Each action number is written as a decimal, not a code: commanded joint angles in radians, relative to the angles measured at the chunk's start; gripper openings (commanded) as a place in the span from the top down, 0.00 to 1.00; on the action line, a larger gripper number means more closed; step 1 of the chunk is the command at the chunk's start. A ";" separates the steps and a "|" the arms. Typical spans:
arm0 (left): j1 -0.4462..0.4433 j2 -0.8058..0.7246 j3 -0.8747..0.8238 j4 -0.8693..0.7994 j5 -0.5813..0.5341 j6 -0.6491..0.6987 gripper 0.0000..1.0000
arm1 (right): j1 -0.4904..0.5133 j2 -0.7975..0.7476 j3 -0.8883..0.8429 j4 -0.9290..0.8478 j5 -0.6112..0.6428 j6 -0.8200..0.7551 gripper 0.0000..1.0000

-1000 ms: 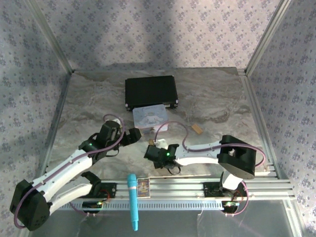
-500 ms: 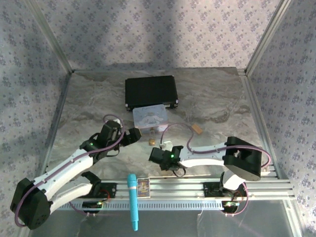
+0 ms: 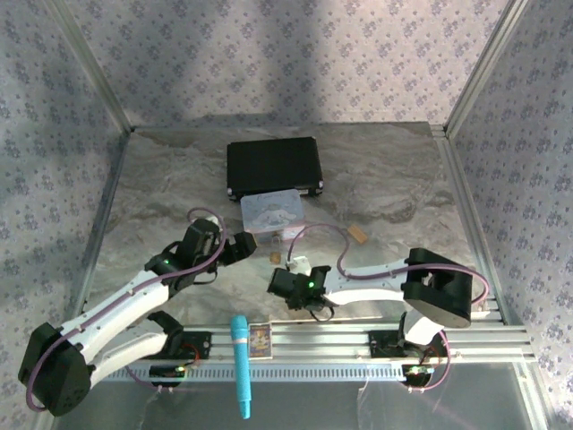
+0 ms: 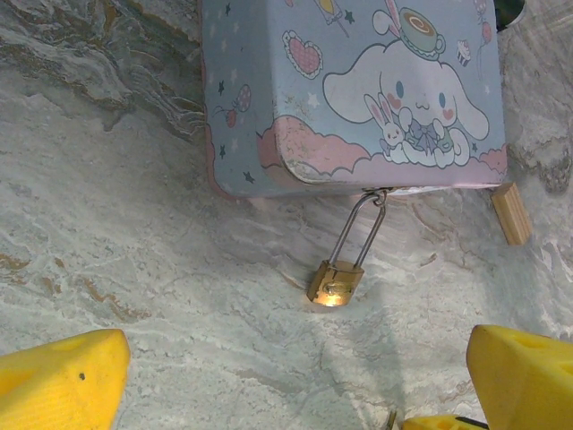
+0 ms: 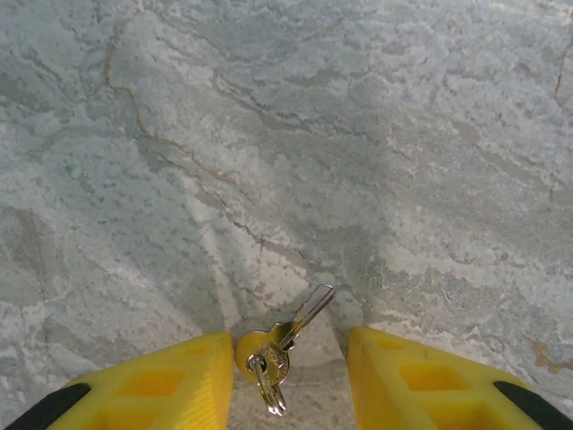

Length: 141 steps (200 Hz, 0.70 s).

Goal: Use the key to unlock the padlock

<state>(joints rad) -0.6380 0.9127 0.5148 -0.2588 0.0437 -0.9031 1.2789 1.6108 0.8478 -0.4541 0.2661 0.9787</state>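
Your right gripper (image 5: 288,381) is open, nothing gripped: the key (image 5: 302,317) lies flat on the table (image 5: 269,134) between its fingers (image 5: 161,385), bottom centre of the right wrist view. Close carelessly and the thin blade could skid out or come up crooked. Your left gripper (image 4: 295,394) gapes wide and empty, so the padlock (image 4: 336,281), hooked to the tin (image 4: 269,90) at mid-frame, may swing away when the key pushes.

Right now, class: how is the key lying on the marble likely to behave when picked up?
The key looks like thin, flat metal: probably stiff and light, yet awkward to pinch off the table. Something small seems ringed to its head, so that may dangle and swing. Its smooth surface could slip in a loose grip.
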 commanded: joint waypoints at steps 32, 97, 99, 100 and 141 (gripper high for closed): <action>-0.008 0.014 0.007 0.016 -0.008 -0.008 0.03 | -0.001 0.034 -0.004 -0.064 -0.040 0.042 0.70; -0.027 0.025 0.008 0.045 -0.021 -0.026 0.04 | -0.061 -0.101 -0.175 0.033 -0.076 0.008 0.86; -0.027 0.025 0.008 0.046 -0.022 -0.026 0.04 | -0.062 -0.105 -0.178 0.032 -0.075 0.005 0.87; -0.028 0.026 0.008 0.047 -0.022 -0.026 0.05 | -0.062 -0.106 -0.179 0.031 -0.075 0.003 0.87; -0.075 0.042 0.001 0.126 -0.032 -0.049 0.12 | -0.127 -0.202 -0.224 0.064 -0.106 -0.143 1.00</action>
<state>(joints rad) -0.6842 0.9451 0.5148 -0.2138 0.0288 -0.9337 1.1900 1.4513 0.6758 -0.3340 0.1860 0.9466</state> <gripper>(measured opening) 0.907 0.056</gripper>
